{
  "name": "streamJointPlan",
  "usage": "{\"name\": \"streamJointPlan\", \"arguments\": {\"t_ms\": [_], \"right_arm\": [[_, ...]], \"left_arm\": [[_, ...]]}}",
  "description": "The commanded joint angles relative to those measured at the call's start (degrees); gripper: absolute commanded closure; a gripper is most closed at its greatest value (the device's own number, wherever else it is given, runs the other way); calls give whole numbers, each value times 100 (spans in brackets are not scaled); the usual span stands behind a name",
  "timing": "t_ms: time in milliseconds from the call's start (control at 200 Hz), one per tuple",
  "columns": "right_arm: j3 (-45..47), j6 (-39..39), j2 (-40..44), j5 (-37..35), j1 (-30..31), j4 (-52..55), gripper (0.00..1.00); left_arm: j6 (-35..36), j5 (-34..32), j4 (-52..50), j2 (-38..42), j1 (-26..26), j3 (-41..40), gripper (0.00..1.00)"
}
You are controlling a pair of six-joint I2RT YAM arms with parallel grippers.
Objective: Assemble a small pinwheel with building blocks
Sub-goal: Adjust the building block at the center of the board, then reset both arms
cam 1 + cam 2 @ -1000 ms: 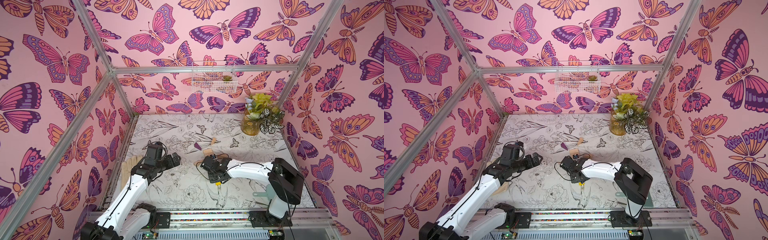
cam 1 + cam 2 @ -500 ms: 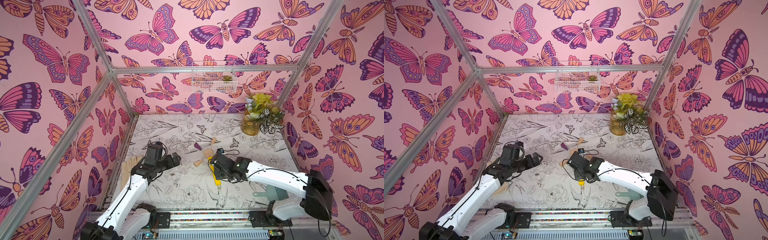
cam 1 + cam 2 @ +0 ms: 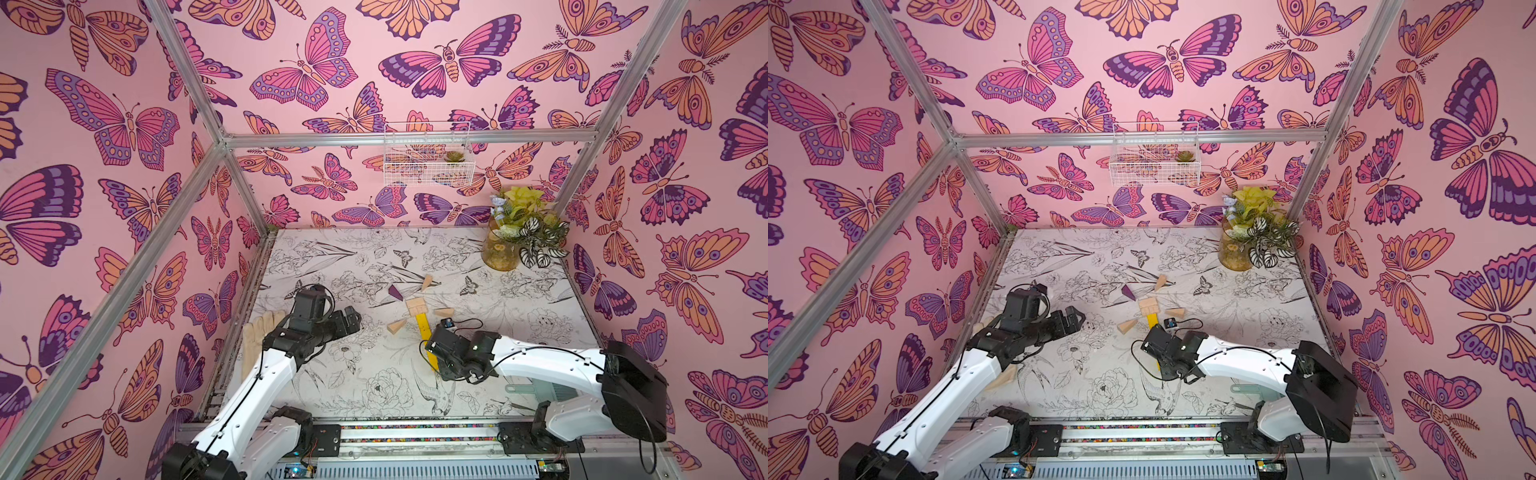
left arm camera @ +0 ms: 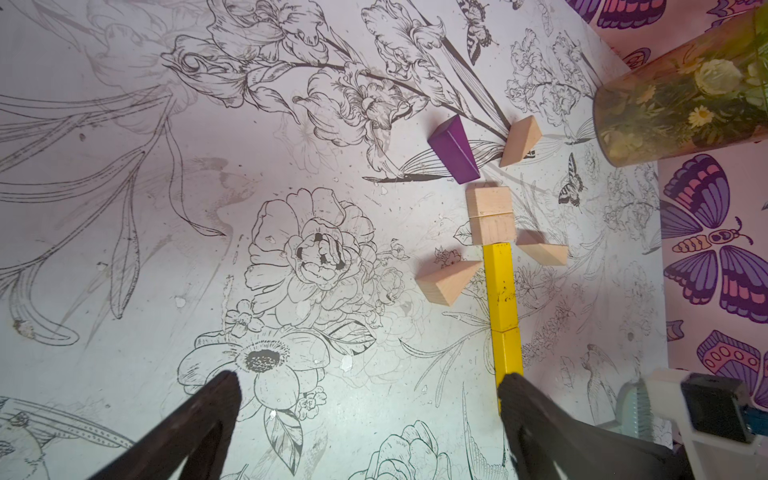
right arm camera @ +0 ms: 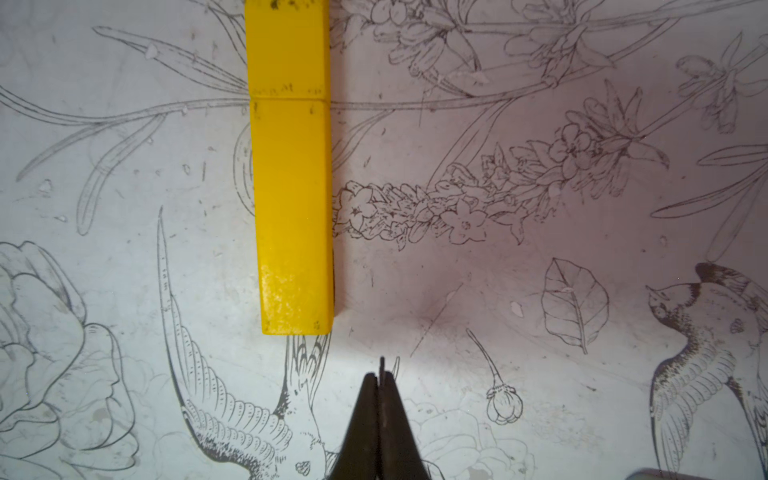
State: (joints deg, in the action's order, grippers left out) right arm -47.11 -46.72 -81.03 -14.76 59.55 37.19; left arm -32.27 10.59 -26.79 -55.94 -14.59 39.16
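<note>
The pinwheel lies flat in mid-table. Its tan hub [image 3: 417, 307] [image 4: 490, 216] is made of two small building blocks. A yellow stem [image 3: 424, 328] [image 4: 500, 291] [image 5: 291, 166] of two bars runs end to end from it toward the front. Around the hub lie a purple wedge [image 3: 395, 292] [image 4: 453, 151] and three tan wedges [image 3: 427, 281] [image 3: 441, 311] [image 3: 397, 325], each a little apart from it. My right gripper [image 5: 380, 376] [image 3: 438, 365] is shut and empty, just past the stem's near end. My left gripper [image 4: 368, 388] [image 3: 353, 320] hangs open and empty to the left of the blocks.
An amber vase of plants [image 3: 505, 249] stands at the back right corner. A beige glove [image 3: 259, 336] lies by the left wall under my left arm. A teal brush [image 3: 519, 388] lies front right behind my right arm. A wire basket [image 3: 428, 160] hangs on the back wall.
My right gripper has shut and drawn back along the stem toward the front, its arm swinging out to the right. The left arm has not moved.
</note>
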Motion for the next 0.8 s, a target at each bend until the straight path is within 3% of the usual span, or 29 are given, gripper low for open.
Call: {"name": "streamJointPlan", "arguments": {"t_ms": [0,210,346,406,486,556,601,641,701,796], "right_arm": [[68,-54,500,-477,-267,-15,93],[216,1117,1901,-1031,-1957,-354,91],[633,2360,2609,-1115,-3297,-1381,82],[979,2866,2776,-1065,-3831,-2102,68],[1547,3500,2792,-964,-4397,-3294,38],[2126,4054,2636,-822,-4643,-4607,23],[2452,4286,2437,-747,-4758,-5436,11],[2683,4322,2207,-704,-4875,-6181,0],[2873,4362,1739,-643,-5019,-6949,1],[2895,4475,745,-441,-5174,-8027,1]], "left_arm": [[354,-534,239,173,30,-208,0],[1631,-2327,2060,906,89,-1055,0],[2605,-2744,3997,713,325,-1836,0],[2742,-2750,4753,298,523,-1973,0],[2748,-2529,5235,-440,841,-2207,0],[2823,-2209,5767,-1159,1046,-2178,0],[2910,-2088,5436,-1377,1122,-1787,0],[3095,-2013,6022,-1614,1147,-1842,0],[3174,-1842,7244,-2166,1259,-1973,0],[3132,-1488,7447,-2722,1465,-1852,0]]}}
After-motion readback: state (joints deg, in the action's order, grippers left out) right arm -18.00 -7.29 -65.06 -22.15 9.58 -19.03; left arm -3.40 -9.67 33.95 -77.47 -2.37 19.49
